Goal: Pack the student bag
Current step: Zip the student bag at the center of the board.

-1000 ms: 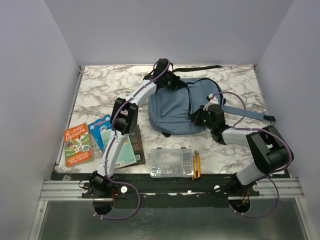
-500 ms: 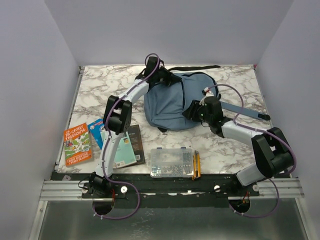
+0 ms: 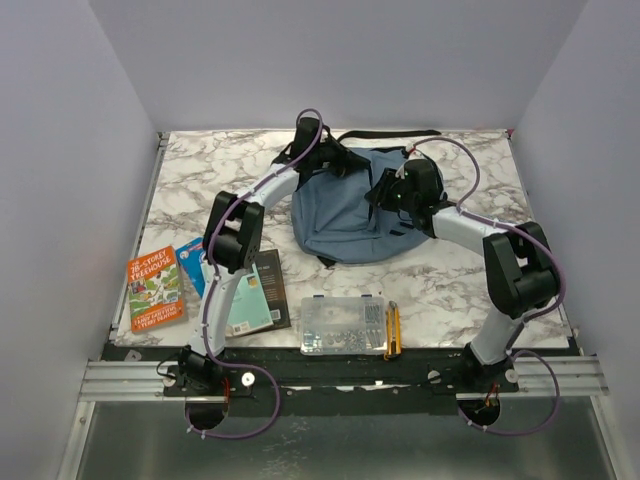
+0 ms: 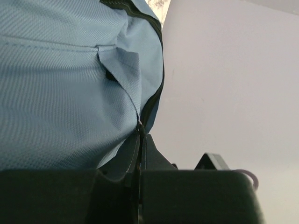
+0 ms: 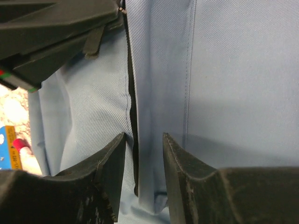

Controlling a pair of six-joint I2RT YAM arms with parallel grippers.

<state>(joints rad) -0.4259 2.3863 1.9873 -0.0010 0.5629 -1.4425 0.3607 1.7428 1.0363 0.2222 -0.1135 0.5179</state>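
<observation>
The blue-grey student bag (image 3: 345, 215) lies at the back middle of the marble table. My left gripper (image 3: 345, 163) is at its upper left rim. In the left wrist view that gripper (image 4: 141, 135) is shut on the bag's fabric edge beside the black zip (image 4: 154, 93). My right gripper (image 3: 382, 190) hangs over the bag's upper right. In the right wrist view it (image 5: 144, 140) is open, its fingers standing either side of a raised fabric fold (image 5: 156, 140) next to the zip line (image 5: 132, 107). The left gripper's black body (image 5: 56, 32) shows just beyond.
An orange book (image 3: 155, 290), a blue book (image 3: 203, 255) and a teal-covered book (image 3: 258, 297) lie at the front left. A clear parts box (image 3: 343, 325) and a yellow-black utility knife (image 3: 393, 330) sit at the front edge. A black strap (image 3: 395, 134) trails behind the bag.
My right gripper has opened and moved from the bag's right side up to its top, close to the left gripper. The bag has shifted slightly leftward with the left arm.
</observation>
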